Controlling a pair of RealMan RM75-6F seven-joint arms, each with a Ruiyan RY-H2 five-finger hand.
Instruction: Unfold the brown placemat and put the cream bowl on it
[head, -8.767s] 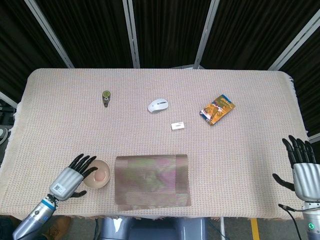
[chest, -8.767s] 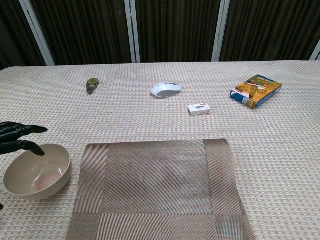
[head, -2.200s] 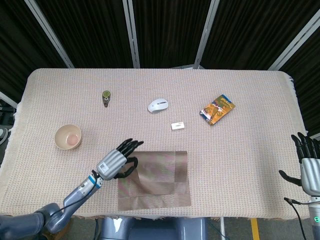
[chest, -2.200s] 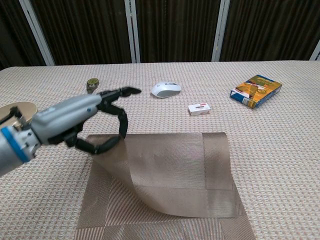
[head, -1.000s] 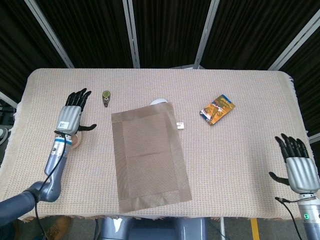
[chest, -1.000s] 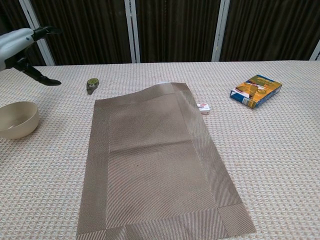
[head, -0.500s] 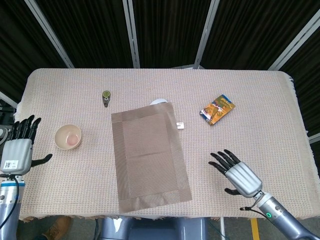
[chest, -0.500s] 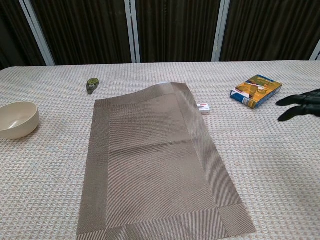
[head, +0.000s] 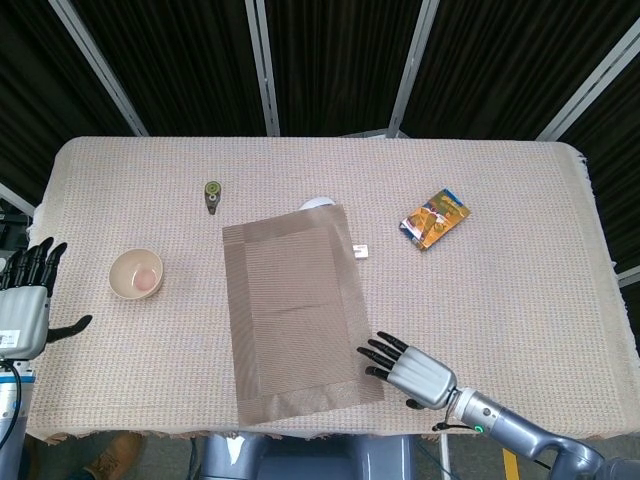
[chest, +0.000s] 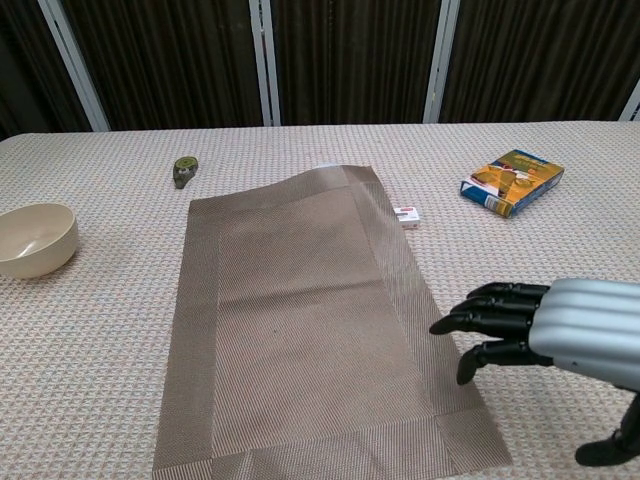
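Observation:
The brown placemat (head: 298, 311) (chest: 310, 320) lies unfolded down the middle of the table, its far edge raised over a white mouse. The cream bowl (head: 136, 273) (chest: 33, 239) stands upright on the cloth to the mat's left, apart from it. My right hand (head: 412, 368) (chest: 560, 330) hovers at the mat's near right corner, fingers spread and pointing toward the mat, holding nothing. My left hand (head: 25, 298) is at the table's left edge, open and empty, well clear of the bowl; only the head view shows it.
A green tape roll (head: 212, 192) (chest: 184, 170) lies beyond the mat on the left. A small white box (head: 360, 251) (chest: 406, 214) touches the mat's right edge. An orange packet (head: 434, 218) (chest: 512, 181) lies farther right. The mouse (head: 316, 204) is mostly hidden.
My right hand has moved left and toward the table's front edge, reaching the mat's near right corner. My left hand has risen and moved outward to the left edge. The mat has been unfolded and the bowl moved farther left.

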